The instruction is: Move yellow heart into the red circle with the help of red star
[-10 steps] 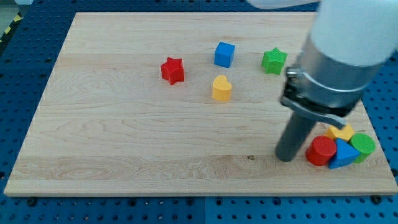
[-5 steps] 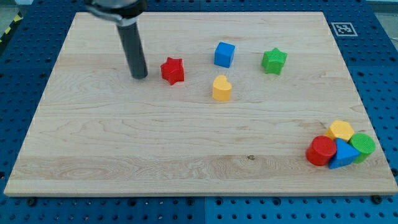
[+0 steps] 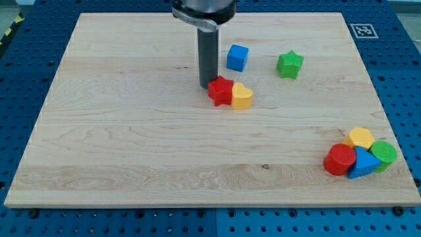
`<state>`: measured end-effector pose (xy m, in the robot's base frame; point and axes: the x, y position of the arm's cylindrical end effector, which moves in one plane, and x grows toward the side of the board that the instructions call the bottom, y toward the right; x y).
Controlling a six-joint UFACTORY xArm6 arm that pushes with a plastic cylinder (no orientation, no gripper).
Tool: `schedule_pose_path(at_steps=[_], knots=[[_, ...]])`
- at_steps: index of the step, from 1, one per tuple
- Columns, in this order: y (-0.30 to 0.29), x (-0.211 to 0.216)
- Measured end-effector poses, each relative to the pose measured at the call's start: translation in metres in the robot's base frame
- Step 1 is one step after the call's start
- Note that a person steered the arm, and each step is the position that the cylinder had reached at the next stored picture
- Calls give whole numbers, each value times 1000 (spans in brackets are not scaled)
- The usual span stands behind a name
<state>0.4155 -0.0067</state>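
The red star (image 3: 221, 91) lies near the board's middle, touching the yellow heart (image 3: 242, 96) on its right. My tip (image 3: 206, 85) stands at the red star's upper left edge, touching or almost touching it. The red circle (image 3: 339, 160) sits at the view's lower right, in a tight cluster with other blocks, far from the heart.
A blue cube (image 3: 237, 58) lies above the heart, and a green star (image 3: 289, 64) above and to the right of it. Next to the red circle are a yellow block (image 3: 360, 137), a blue triangle (image 3: 363, 163) and a green circle (image 3: 384, 154). The wooden board's right edge (image 3: 395, 131) is close to that cluster.
My tip moved right from the red star's left side. The red star slid right and down into the yellow heart, which shifted slightly right and down.
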Motion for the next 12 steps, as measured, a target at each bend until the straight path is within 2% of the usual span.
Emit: schedule_pose_path(at_steps=[2,5,7,8,9,12], knots=[[49,28],[155,34],[155,34],[111,34],[92,39],[148,64]])
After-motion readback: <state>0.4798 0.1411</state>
